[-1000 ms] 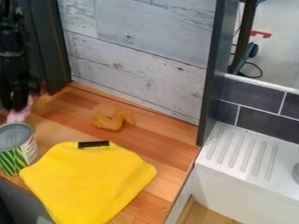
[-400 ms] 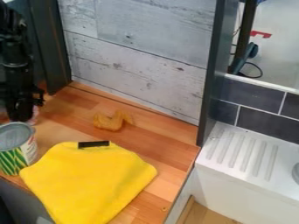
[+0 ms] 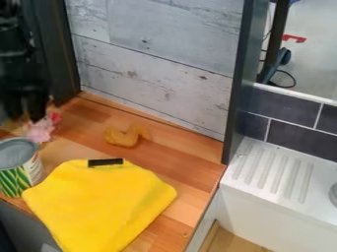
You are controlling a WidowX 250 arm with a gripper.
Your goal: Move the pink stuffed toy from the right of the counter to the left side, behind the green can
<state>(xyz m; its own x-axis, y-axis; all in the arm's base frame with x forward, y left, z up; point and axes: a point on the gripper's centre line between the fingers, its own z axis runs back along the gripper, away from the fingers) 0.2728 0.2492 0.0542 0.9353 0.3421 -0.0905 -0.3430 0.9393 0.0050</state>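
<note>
Crumpled pink, soft-looking object [image 3: 39,130] – judged light and easily squashed; a gentle pinch across its middle is advised. Pale pink is noted, with a redder patch at the upper end. Located just below the black gripper [image 3: 25,116], behind the grey-lidded, green-striped can [image 3: 19,171] – jaw state cannot be told.

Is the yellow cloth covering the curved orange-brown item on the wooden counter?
No, the curved item lies uncovered on the wood, behind the yellow cloth.

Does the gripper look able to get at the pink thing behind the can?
Probably yes: the gripper is close by the pink thing, which seems uncovered. The can stands close on the near side, so clearance there looks tight.
</note>
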